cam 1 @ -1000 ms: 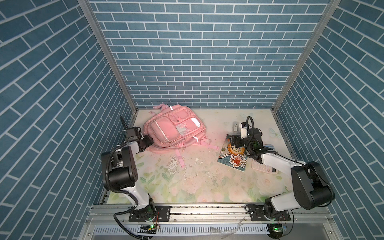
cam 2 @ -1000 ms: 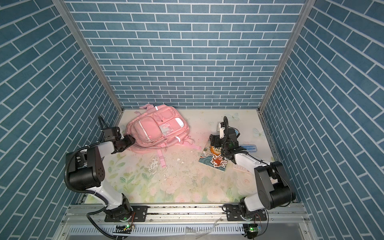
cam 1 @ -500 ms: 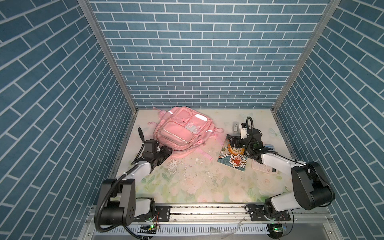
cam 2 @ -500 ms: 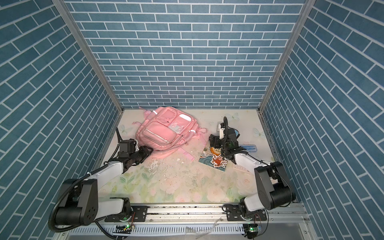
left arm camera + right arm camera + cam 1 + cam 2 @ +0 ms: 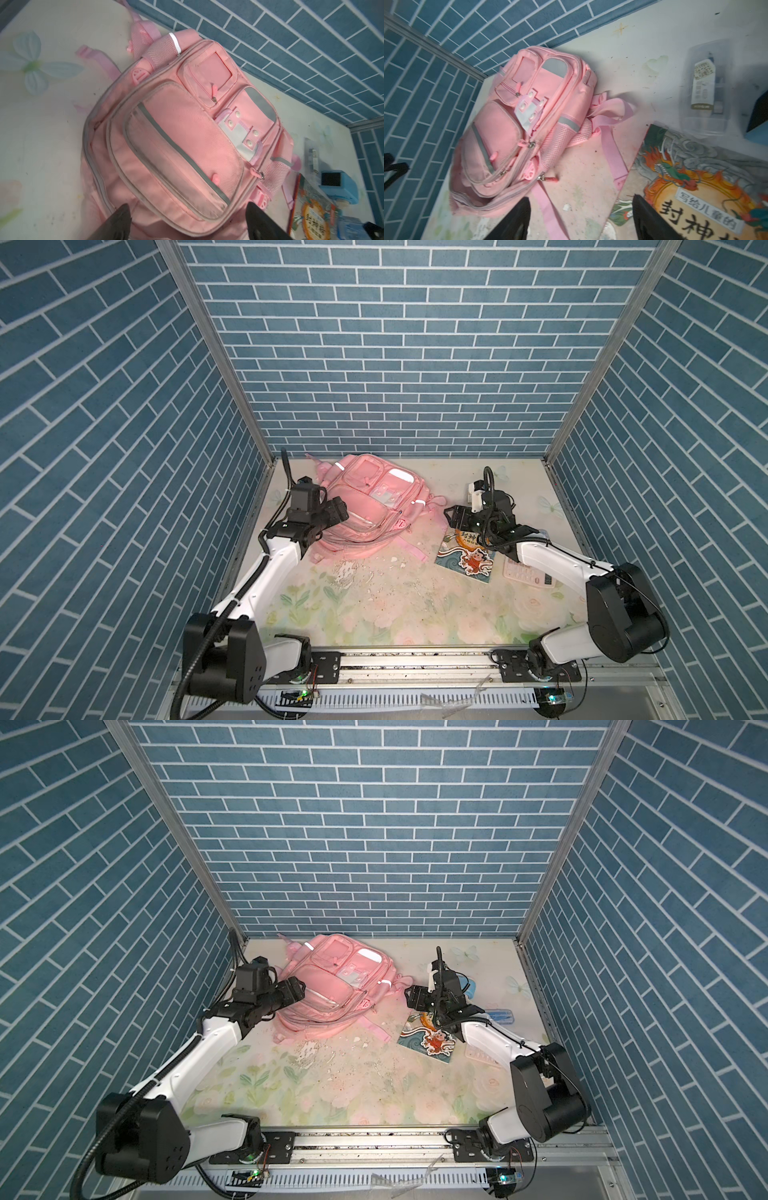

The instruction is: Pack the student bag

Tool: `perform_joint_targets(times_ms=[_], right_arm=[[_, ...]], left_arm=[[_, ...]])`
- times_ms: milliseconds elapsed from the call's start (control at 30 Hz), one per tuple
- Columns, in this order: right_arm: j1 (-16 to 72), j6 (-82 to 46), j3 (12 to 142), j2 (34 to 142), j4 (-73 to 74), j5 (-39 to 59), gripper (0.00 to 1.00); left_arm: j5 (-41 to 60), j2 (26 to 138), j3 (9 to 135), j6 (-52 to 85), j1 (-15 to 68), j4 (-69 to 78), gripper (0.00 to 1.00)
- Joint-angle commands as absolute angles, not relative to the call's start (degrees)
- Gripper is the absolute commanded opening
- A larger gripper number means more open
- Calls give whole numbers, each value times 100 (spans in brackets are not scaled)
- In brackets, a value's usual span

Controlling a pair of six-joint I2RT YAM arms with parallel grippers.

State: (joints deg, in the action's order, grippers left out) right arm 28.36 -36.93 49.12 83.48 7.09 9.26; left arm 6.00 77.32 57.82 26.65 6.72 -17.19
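Note:
The student bag (image 5: 370, 499), a big pink backpack, lies front side up at the back left of the mat, also seen in a top view (image 5: 332, 986). My left gripper (image 5: 337, 509) is at the bag's left side, open. In the left wrist view its wide-apart fingers (image 5: 122, 218) straddle the bag's (image 5: 176, 145) large front pocket without gripping. My right gripper (image 5: 455, 516) hovers open to the right of the bag, over the mat between a pink strap (image 5: 610, 145) and a picture book (image 5: 695, 197). The bag's (image 5: 512, 128) big compartment seems to gape on its near side.
The picture book (image 5: 467, 560) lies right of centre, with a pink calculator (image 5: 528, 574) beside it under the right arm. A clear plastic box (image 5: 706, 89) and a blue item (image 5: 332, 185) sit behind the book. Tiled walls close in the back and sides. Crumbs dot the middle of the mat (image 5: 374, 605).
The bag has turned and shifted a little to the right. My left gripper swung round its near-left side and opened wider. The right arm moved slightly left, its jaws slightly narrower.

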Motion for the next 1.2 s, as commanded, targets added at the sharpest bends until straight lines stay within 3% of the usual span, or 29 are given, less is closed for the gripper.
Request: perform_joint_targets(times_ms=[0,333,533,667,767,867,1000,1167], right_arm=[[3048,-5012,4996,8488,452,908,77],[3666,-6521,5196,9239,1102,955,77],[3924,-6864,5529,9899,1298,1196,77],[3950,-6992,5739,10310,1415,1384,77],[3954,-6972,6047,10622,1353,1550,77],[3945,-6818,6498,10998,1094,1814,77],[3867,-6772,6952,11479,901,2233,77],[3646,-6545,7137,11576,887,2356,78]], left_arm=[[655,8428,6269,1710,258,-2304,87],[349,10464,8014,574,-265,-2738,87],[642,11278,8319,610,-615,-2763,87],[1011,11295,7828,864,-818,-2334,84],[1396,11328,7539,1036,-935,-2158,74],[1695,11160,7122,1392,-1027,-1936,45],[2162,10406,6106,2061,-1134,-1116,18],[2588,9641,5286,2505,-1102,-823,4]])
